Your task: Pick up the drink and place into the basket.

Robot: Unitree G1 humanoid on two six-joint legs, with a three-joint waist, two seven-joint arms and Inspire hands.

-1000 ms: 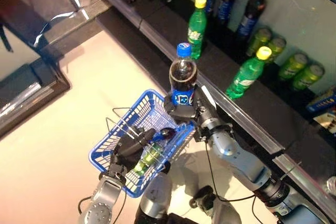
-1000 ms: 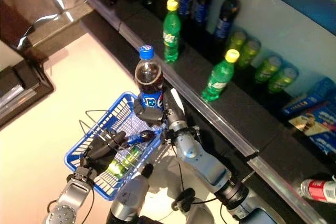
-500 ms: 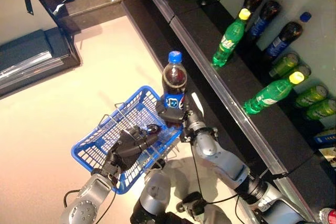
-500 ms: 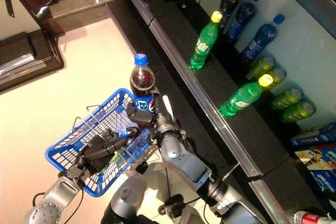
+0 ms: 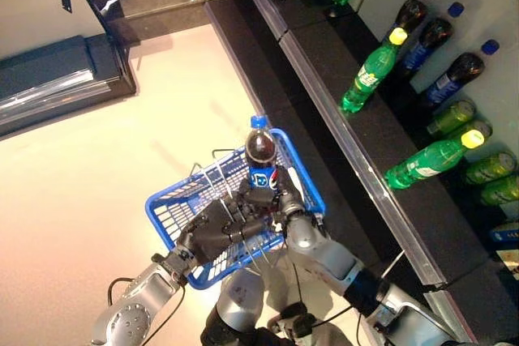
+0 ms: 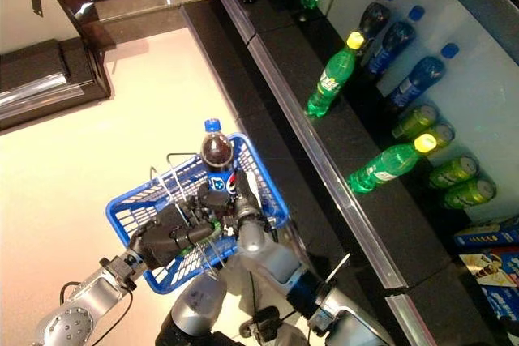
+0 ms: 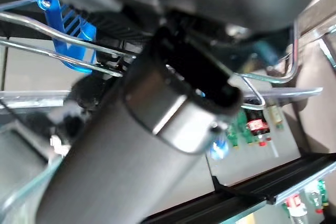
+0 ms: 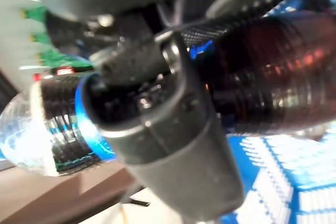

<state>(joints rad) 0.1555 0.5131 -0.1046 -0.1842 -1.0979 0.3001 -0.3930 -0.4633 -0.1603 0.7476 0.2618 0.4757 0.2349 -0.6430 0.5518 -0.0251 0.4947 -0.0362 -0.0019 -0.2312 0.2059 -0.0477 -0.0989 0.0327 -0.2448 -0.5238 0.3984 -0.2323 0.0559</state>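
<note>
One cola bottle [image 5: 261, 155] upright over blue basket [image 5: 174, 210], right hand [image 5: 268, 200] clasping it, left hand [image 5: 212, 231] gripping handles.

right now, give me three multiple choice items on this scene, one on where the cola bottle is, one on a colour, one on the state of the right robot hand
1. Where is the cola bottle?
A. lying on the floor
B. upright over the basket, held from below
C. standing on the shelf

2. What colour is the cola bottle's cap?
A. yellow
B. red
C. blue

3. What is the right robot hand doing?
A. gripping the lower part of the cola bottle
B. hanging open, away from everything
C. holding the basket's wire handles

Answers:
1. B: in the head views the bottle stands upright within the blue basket's outline, its base in the robot hand.
2. C: the cap on top is blue; yellow caps are on the green bottles on the shelf.
3. A: its fingers wrap the bottle's lower part; the left robot hand is at the wire handles.
</note>
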